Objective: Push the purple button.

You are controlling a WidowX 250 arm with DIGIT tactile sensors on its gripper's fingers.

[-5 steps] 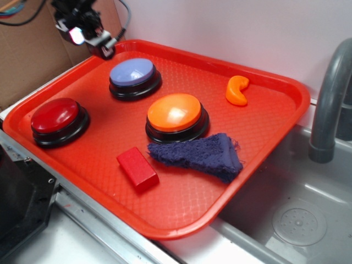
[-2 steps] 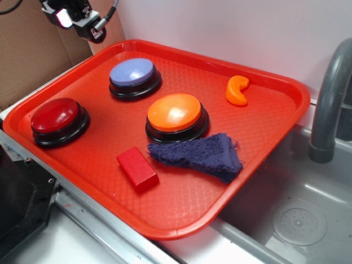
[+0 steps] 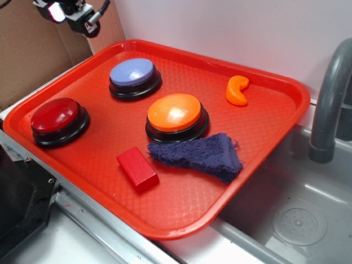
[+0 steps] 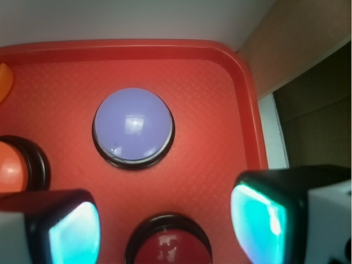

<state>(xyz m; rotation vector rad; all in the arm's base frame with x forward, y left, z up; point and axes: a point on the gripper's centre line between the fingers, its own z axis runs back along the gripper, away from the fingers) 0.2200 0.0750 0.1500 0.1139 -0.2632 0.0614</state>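
The purple button, a pale lavender dome on a black round base, sits at the back left of the red tray. My gripper hangs high above the tray's back left corner, well clear of the button. Its two fingers stand wide apart with the red button showing between them, below on the tray, so it is open. In the wrist view the button lies ahead of the fingertips, untouched.
A red button sits at the tray's left, an orange button in the middle. A red block, a dark blue cloth and an orange curved piece also lie on the tray. A grey faucet and sink are at right, cardboard behind left.
The gripper has risen and drawn back to the left, away from the tray's back edge. Nothing on the tray has moved.
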